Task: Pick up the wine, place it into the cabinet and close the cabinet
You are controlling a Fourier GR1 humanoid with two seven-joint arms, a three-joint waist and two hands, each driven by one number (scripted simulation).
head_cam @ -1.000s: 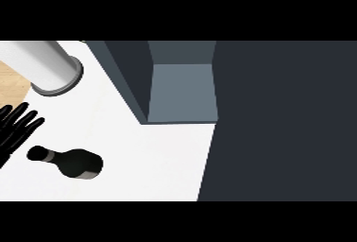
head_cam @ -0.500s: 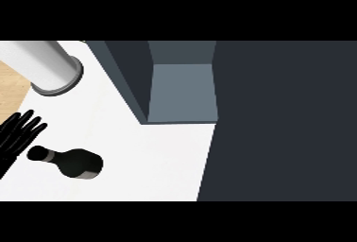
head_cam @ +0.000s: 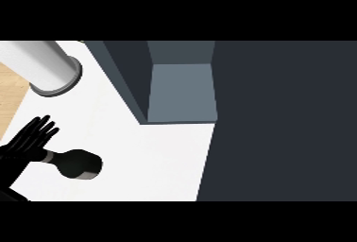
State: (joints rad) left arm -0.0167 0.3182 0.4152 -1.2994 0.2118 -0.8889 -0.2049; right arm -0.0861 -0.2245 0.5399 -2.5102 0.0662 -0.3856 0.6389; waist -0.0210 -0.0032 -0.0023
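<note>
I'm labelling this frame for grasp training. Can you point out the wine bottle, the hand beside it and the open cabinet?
wine bottle (head_cam: 78, 164): head view, on its dark round body.
left hand (head_cam: 26, 142): head view, on the palm below the straight fingers.
cabinet (head_cam: 182, 92): head view, on the grey inside surface.

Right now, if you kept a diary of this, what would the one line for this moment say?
stage: reaching for wine | left hand: open, fingers straight, at neck of wine bottle | bottle: standing on white counter | cabinet: open | right hand: unseen
</note>
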